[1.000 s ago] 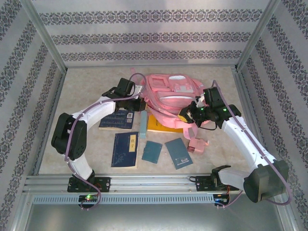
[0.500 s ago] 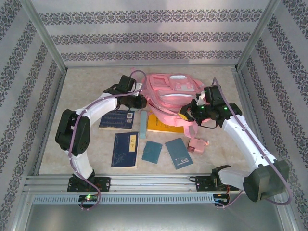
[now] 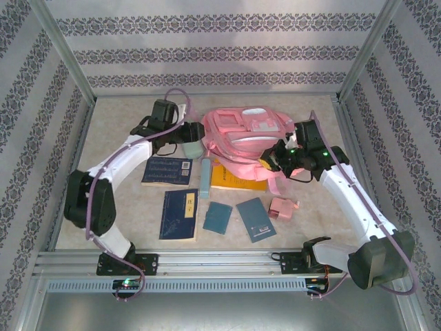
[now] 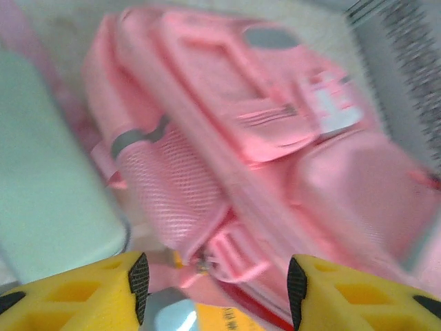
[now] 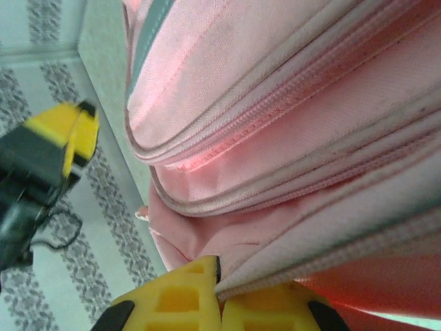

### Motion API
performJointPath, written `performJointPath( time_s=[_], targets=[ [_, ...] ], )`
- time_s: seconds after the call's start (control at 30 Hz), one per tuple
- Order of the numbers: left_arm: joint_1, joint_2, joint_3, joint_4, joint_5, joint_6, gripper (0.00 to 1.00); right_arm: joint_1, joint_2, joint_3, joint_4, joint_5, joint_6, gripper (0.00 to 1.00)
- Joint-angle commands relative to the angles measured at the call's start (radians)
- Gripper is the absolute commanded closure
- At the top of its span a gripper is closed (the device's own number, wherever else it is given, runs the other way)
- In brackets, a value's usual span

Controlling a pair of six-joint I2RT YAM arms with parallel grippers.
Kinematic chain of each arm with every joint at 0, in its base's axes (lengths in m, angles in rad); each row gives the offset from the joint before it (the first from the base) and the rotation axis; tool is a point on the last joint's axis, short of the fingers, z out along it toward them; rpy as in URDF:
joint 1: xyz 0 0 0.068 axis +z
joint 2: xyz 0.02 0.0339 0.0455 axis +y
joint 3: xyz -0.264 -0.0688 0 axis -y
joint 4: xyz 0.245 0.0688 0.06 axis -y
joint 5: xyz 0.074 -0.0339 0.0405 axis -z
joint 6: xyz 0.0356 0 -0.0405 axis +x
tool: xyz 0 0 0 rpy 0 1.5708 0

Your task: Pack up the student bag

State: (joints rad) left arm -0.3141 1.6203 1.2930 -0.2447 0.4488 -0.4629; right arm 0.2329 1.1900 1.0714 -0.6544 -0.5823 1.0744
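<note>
Our right gripper (image 5: 219,283) pinches what looks like a seam edge of the large pink fabric backpack (image 3: 241,131) lying toward the far side of the table (image 3: 124,117), while our left gripper (image 4: 217,272) hangs spread and empty beside it, so we judge opening the bag is in hand, next needing a zip grip.

The pink student bag (image 3: 242,135) lies front-up at far centre, zip pockets and white patch showing.

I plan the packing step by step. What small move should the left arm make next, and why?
Probably keep the left gripper up by the bag: its jaws stand open and empty, and the right gripper pinches the bag.
</note>
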Motion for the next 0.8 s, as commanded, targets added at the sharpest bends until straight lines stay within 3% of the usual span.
performJointPath(
  time_s=[0.0,0.13,0.23,0.5,0.67,0.77],
  targets=[
    [-0.002,-0.074,-0.033,0.047,-0.020,-0.105,0.44,-0.013,0.003,0.012,0.234,0.046,0.118,1.00],
    [0.001,-0.178,-0.032,-0.149,-0.308,-0.205,0.44,-0.013,0.069,0.082,0.304,0.061,0.095,1.00],
    [0.001,-0.264,-0.045,-0.187,-0.417,-0.236,0.44,-0.005,0.101,0.083,0.499,0.035,0.144,1.00],
    [0.004,-0.326,-0.024,-0.243,-0.430,-0.203,0.41,0.091,0.262,0.107,0.964,-0.013,0.371,1.00],
    [0.003,-0.357,-0.023,-0.257,-0.437,-0.195,0.41,0.172,0.374,0.198,1.067,-0.084,0.331,1.00],
    [0.004,-0.376,-0.007,-0.283,-0.455,-0.162,0.41,0.209,0.415,0.257,1.009,-0.168,0.218,1.00]
  ],
)
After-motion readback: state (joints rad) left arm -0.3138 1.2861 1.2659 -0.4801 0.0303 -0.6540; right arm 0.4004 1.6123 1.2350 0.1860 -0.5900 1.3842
